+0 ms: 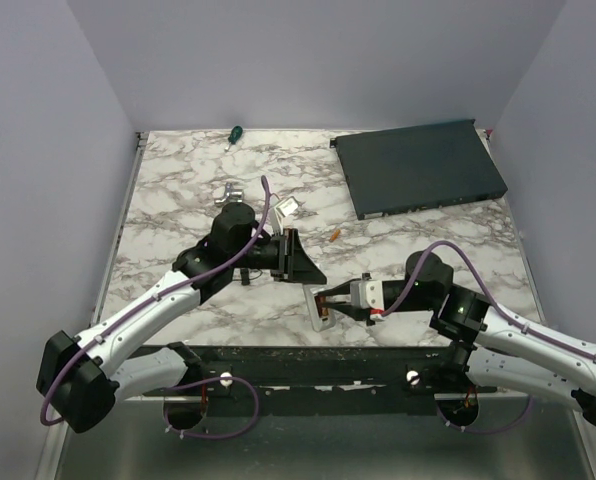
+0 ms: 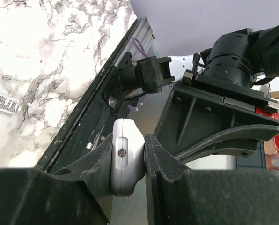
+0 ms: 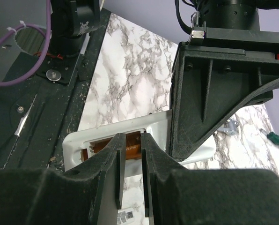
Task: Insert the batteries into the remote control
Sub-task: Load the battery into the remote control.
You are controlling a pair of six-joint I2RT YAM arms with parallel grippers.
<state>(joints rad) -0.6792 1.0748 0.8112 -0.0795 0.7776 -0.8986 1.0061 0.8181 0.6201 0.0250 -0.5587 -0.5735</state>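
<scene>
The left gripper [image 2: 128, 159] is clamped tight on the white remote control [image 3: 78, 140]. The right gripper [image 3: 132, 145] sits nearly closed over an orange battery [image 3: 101, 146] in the slot; nobody can tell if it pinches. It should push gently and straight

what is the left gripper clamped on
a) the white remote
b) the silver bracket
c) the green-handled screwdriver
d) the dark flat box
a: in the left wrist view the left gripper has its two fingers pressed against opposite sides of the white remote, which sits between them.
</scene>
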